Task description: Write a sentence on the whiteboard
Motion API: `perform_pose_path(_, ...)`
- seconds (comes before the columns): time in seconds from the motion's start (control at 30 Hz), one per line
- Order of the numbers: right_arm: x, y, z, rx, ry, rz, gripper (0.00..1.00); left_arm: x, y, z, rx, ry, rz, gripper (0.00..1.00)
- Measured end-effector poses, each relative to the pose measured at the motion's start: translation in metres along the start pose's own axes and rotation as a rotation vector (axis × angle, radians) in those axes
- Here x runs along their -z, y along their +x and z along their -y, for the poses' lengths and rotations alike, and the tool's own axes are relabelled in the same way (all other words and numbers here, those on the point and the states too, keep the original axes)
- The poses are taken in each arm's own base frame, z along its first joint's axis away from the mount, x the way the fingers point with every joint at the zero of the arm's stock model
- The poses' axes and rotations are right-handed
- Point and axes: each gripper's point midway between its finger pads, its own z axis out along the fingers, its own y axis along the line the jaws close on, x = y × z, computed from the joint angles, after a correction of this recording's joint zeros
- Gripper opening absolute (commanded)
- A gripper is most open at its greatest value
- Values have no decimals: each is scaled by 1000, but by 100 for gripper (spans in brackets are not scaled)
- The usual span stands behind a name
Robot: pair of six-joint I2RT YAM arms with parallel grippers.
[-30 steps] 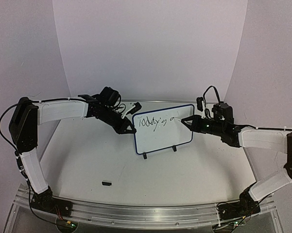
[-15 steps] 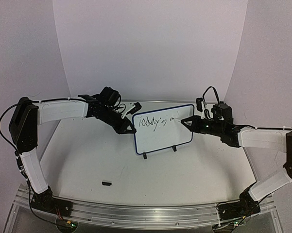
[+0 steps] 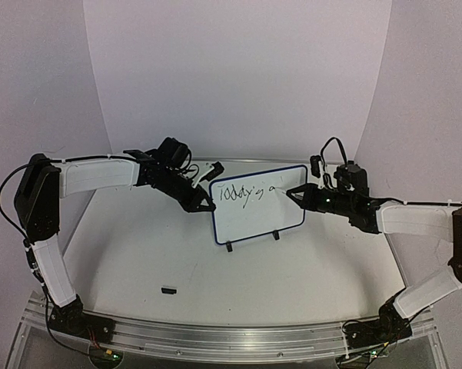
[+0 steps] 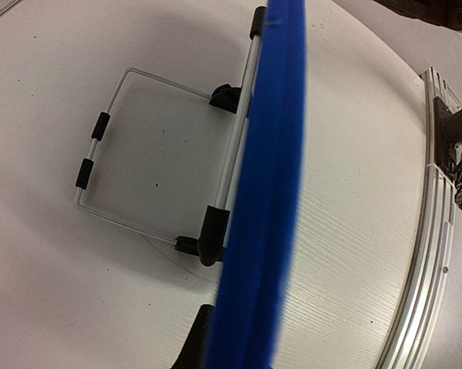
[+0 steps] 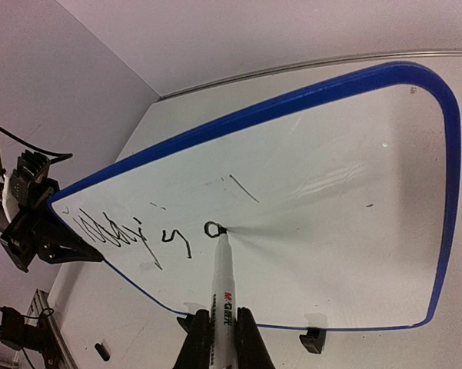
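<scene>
Whiteboard stands on the table, centre of the overhead view, toward the back wall. Left gripper is clamped on its left edge. In the left wrist view the blue rim runs top to bottom through the frame, blurred. Right gripper comes in from the right, pinched tight on a marker. The marker tip touches the board at the last letter.

Room: the sentence sits in one line across the upper part and reads roughly "Today is a". White surface runs from the last letter to the right rim, and the lower half is blank. Bare table lies between the board and the arm bases, apart from a small black piece at lower left. The arms reach in from opposite sides, well apart.

Counts:
- 1 whiteboard
- 1 marker
- 2 arms
- 2 black feet at the bottom edge
- 1 wire stand behind the board
- 1 loose black piece
- 3 word groups

Vs one second ago: the last letter looks a bit fuller on its right side and the marker tip is a touch lower. Board, left arm and black piece are unchanged.
</scene>
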Motion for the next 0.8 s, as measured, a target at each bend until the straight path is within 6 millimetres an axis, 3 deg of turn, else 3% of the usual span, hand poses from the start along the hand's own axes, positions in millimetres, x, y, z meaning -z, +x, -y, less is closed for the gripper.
perform_pose_path(0.53,2,1,5,-5,31,-3,0,0,0,0,0,0,0,0)
perform_pose_path(0.8,13,-10,0,5,38,40,0,0,0,0,0,0,0,0)
